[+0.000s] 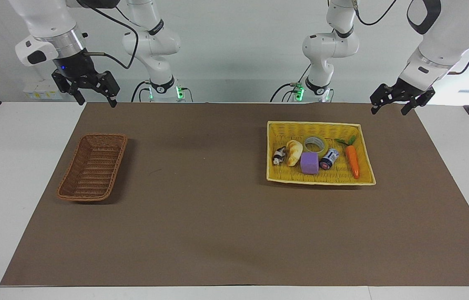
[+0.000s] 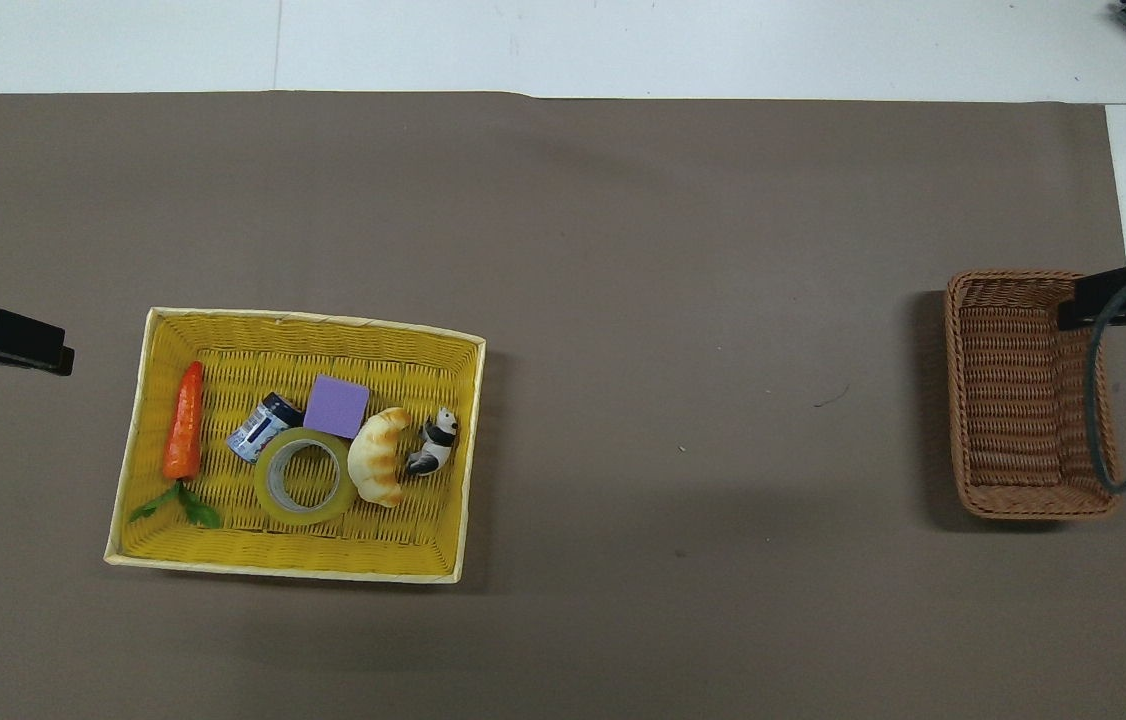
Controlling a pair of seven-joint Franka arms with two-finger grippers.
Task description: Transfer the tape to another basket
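Tape (image 2: 305, 477) is lying flat, hole facing up, in the yellow tray basket (image 2: 223, 325) toward the left arm's end of the table, touching the croissant (image 2: 378, 456) and the small can (image 2: 263, 427). One each is sitting there: carrot (image 2: 183, 420), purple cube (image 2: 337, 406), panda figure (image 2: 435, 442). One brown wicker basket (image 1: 93, 166) is sitting empty toward the right arm's end, long axis running toward the robots. Left gripper (image 1: 392, 104) and right gripper (image 1: 93, 95) are both hanging apart-fingered over the table's left and right ends, cut off overhead.

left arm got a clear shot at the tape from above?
Probably yes. The tape lies flat and uncovered in the yellow basket at the left arm's end; the croissant and small can crowd it. Left gripper hangs open.
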